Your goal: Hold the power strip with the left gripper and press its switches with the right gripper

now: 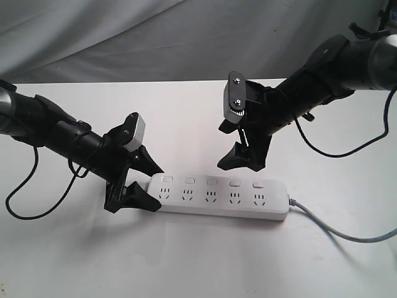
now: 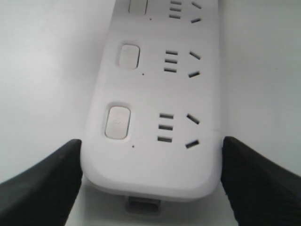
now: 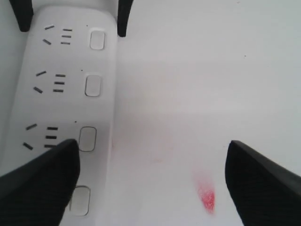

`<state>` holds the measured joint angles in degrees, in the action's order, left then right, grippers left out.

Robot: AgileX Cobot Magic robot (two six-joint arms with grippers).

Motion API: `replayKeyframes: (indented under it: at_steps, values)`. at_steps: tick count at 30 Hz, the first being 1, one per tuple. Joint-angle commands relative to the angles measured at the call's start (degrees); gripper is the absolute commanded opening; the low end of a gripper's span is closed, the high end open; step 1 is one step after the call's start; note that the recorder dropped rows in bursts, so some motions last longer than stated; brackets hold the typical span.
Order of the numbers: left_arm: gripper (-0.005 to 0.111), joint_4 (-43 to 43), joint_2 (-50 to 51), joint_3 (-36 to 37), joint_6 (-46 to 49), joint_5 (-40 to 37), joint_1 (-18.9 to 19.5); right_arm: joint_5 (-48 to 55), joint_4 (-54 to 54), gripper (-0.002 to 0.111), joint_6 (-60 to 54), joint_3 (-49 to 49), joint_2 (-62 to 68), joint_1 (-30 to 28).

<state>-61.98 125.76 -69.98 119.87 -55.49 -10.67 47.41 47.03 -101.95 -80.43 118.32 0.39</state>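
Note:
The white power strip (image 1: pixel 220 195) lies flat on the white table, its row of switches (image 1: pixel 212 181) along the far edge and its grey cord (image 1: pixel 335 230) leaving at the right. My left gripper (image 1: pixel 154 187) straddles the strip's left end. In the left wrist view the power strip (image 2: pixel 150 117) fills the gap of the left gripper (image 2: pixel 151 140), and both black fingers press its long sides. My right gripper (image 1: pixel 239 165) hangs open above the strip's middle, not touching it. In the right wrist view the right gripper (image 3: pixel 150 146) is wide apart, one finger over the power strip (image 3: pixel 66 84).
A grey cloth (image 1: pixel 155 37) hangs behind the white table (image 1: pixel 198 261). A small red smudge (image 3: pixel 207 200) marks the table beside the strip. The black cables of both arms loop down at the table's left and right sides.

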Motion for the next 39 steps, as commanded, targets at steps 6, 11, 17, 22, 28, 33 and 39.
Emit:
replayKeyframes:
  at_steps: [6, 11, 17, 22, 28, 33, 39]
  values:
    - [0.003, -0.09, -0.17, -0.35, 0.12, 1.55, -0.25, -2.32, 1.74, 0.077, -3.59, 3.04, -0.79, -0.52]
    - [0.003, -0.09, -0.17, -0.35, 0.12, 1.55, -0.25, -1.9, 0.95, 0.077, -2.97, 4.0, -0.79, -1.21]
    - [0.003, -0.09, -0.17, -0.35, 0.12, 1.55, -0.25, -2.98, 1.06, 0.077, -3.25, 4.63, -0.79, -1.63]
    - [0.003, -0.09, -0.17, -0.35, 0.12, 1.55, -0.25, -3.08, 0.94, 0.077, -3.25, 4.63, -0.79, -1.63]
    - [0.003, -0.09, -0.17, -0.35, 0.12, 1.55, -0.25, -3.6, 0.94, 0.077, -3.38, 4.63, 0.02, -1.63]
    - [0.003, -0.09, -0.17, -0.35, 0.12, 1.55, -0.25, -3.84, 0.94, 0.077, -3.62, 4.63, 0.53, -1.63]
    - [0.003, -0.09, -0.17, -0.35, 0.12, 1.55, -0.25, -4.12, 0.82, 0.077, -3.62, 4.63, 0.63, -1.63]
